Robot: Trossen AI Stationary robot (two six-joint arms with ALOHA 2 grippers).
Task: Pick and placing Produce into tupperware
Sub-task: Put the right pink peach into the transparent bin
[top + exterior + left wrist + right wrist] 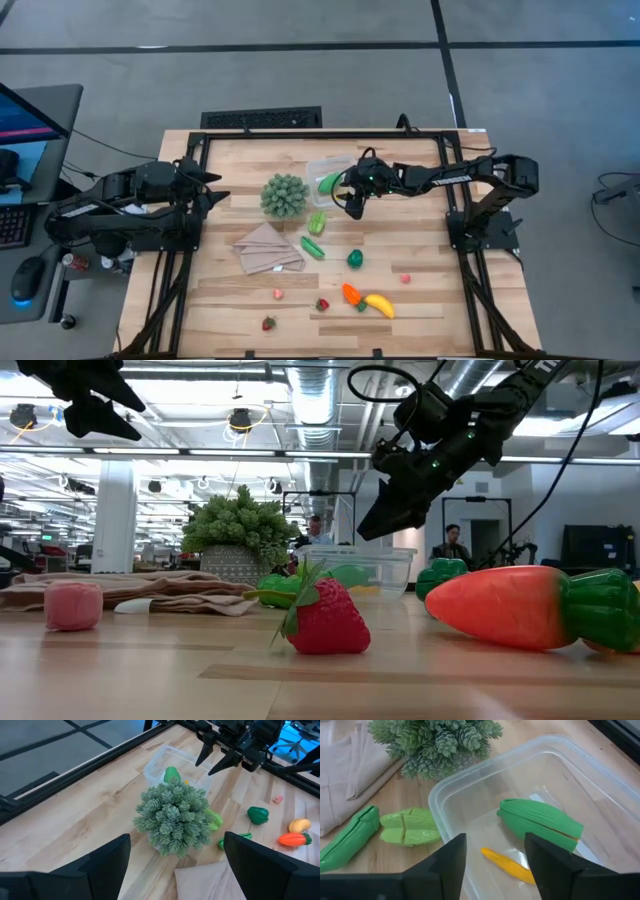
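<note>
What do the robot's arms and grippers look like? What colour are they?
Both arms are dark, nearly black, built from chunky jointed segments. The right arm has pale lettering along one segment, black cables looping off it, and small green lights near the right gripper. The left gripper ends in two flat, pointed dark fingers.

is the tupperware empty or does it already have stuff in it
Not empty. The clear tupperware holds a green ridged toy vegetable and a thin yellow piece, seen from the right wrist view, whose open right tool hangs above it.
</note>
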